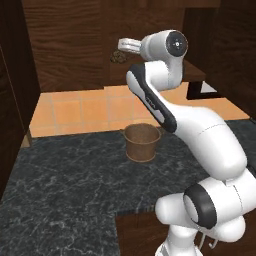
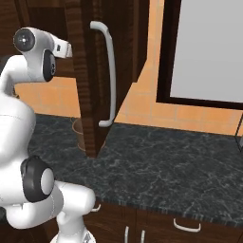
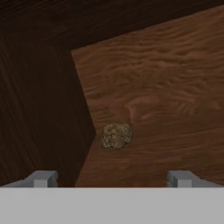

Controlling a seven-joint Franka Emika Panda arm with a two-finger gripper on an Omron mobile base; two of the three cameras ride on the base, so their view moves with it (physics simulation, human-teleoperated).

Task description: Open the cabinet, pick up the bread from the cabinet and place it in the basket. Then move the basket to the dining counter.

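- White arm [image 1: 200,130] rising from the lower right of the left base view, bent at the elbow, forearm climbing up and left toward the cabinet [image 1: 70,45].
- Wrist turned level at the top, hand reaching leftward into the open cabinet at shelf height (in the right base view, hand end passing behind the edge of the swung-open door [image 2: 90,95]).
- Gripper [image 3: 111,178] spread wide, holding nothing, touching nothing; grey fingertips [image 3: 41,178] well apart at the bottom of the hand view.
- Bread [image 3: 116,135] lying on the wooden shelf [image 3: 166,87], ahead of the gripper and between the lines of its two tips, close to the dark inner side wall of the cabinet.
- In the left base view, same bread [image 1: 118,56] just beside the gripper's end, slightly below and left of it; contact not apparent.
- Basket [image 1: 142,142] upright on the black marbled table [image 1: 65,190], under the reaching forearm, near the back edge by the orange tiled wall; well below the bread.
- Door standing open toward the camera in the right base view, long silver bar handle [image 2: 110,71] on its face, vertical.
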